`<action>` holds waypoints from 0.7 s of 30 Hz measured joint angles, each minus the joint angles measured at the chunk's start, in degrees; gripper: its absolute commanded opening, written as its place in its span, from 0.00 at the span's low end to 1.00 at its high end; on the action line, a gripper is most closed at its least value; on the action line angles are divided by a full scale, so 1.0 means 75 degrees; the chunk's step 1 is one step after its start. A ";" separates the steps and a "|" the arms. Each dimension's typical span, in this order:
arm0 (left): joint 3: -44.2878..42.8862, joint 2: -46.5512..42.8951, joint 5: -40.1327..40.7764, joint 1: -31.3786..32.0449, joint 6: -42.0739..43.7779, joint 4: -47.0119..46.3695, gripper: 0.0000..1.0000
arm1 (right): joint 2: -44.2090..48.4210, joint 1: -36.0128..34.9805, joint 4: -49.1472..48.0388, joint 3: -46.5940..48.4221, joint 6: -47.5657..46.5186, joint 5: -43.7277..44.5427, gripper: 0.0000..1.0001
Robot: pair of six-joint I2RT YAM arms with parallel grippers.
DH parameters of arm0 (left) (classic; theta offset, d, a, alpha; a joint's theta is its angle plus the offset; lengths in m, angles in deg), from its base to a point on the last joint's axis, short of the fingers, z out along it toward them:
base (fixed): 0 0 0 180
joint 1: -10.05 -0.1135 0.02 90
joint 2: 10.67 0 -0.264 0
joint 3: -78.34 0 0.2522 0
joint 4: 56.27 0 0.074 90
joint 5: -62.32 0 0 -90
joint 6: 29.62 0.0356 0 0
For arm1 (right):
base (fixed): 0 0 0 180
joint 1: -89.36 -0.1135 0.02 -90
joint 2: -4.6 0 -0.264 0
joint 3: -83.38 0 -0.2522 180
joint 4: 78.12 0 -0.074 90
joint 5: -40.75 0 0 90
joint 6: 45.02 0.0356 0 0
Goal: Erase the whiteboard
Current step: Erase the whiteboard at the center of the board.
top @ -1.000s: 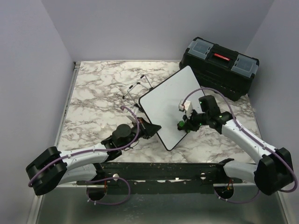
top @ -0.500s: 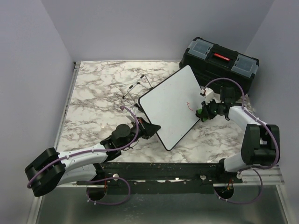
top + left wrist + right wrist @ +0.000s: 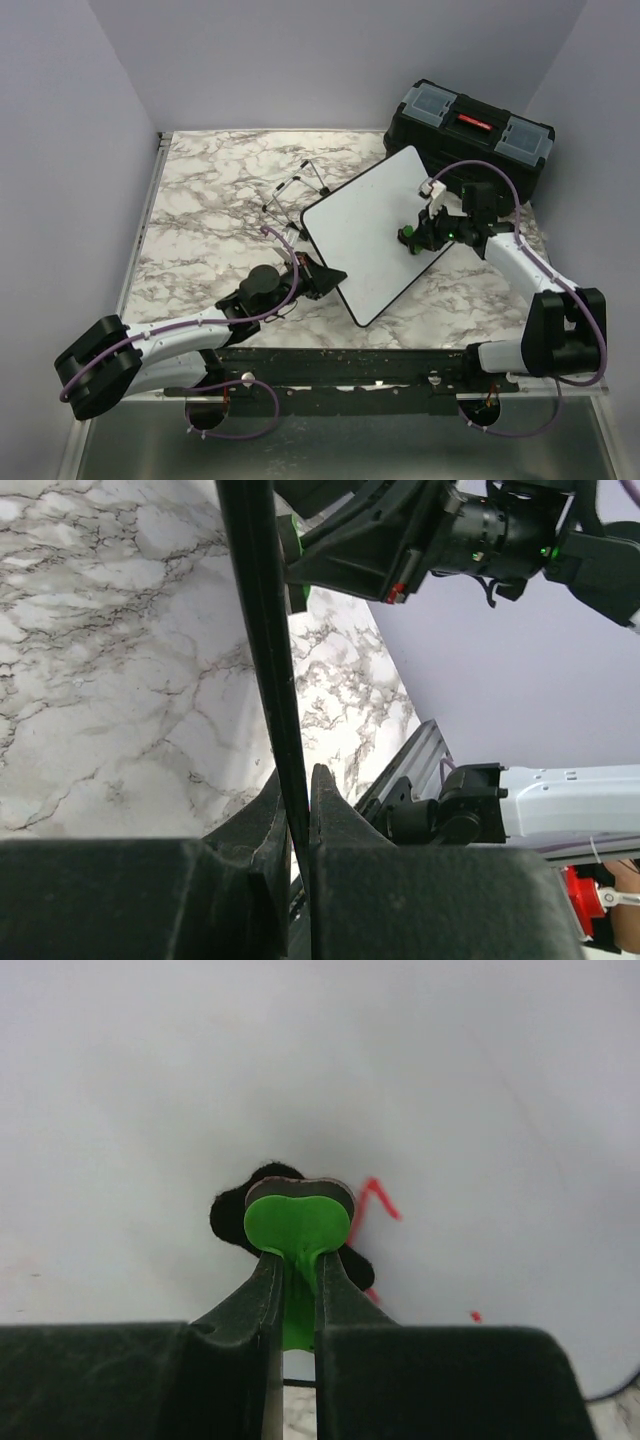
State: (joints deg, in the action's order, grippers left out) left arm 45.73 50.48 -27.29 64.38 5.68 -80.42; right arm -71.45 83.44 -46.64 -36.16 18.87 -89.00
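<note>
The whiteboard point(image 3: 365, 235) lies tilted on the marble table, its black rim point(image 3: 262, 630) running up the left wrist view. My left gripper point(image 3: 333, 276) point(image 3: 296, 780) is shut on the board's near left edge. My right gripper point(image 3: 420, 236) point(image 3: 297, 1265) is shut on the stem of a green eraser point(image 3: 408, 236) point(image 3: 297, 1225), whose black felt pad presses on the white surface point(image 3: 300, 1060). Short red marks point(image 3: 375, 1200) remain just right of the pad, with a red dot point(image 3: 476, 1316) lower right.
A black toolbox point(image 3: 470, 135) with a red handle stands at the back right, just beyond the board's far corner. A thin black wire easel stand point(image 3: 295, 190) lies on the marble table point(image 3: 210, 200) left of the board.
My right gripper swept with the eraser from the board's middle out to its right edge, then back onto the board. The board shifted slightly. My left gripper kept its hold.
</note>
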 measured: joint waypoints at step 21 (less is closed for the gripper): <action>0.0000 -0.0093 0.0064 -0.0029 0.0026 -0.0020 0.00 | 0.0149 -0.0032 0.0149 -0.0224 -0.0600 0.0061 0.01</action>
State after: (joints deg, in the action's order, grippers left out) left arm 45.73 49.78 -26.81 64.16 5.88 -80.58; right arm -70.34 83.20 -45.53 -37.85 14.36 -88.54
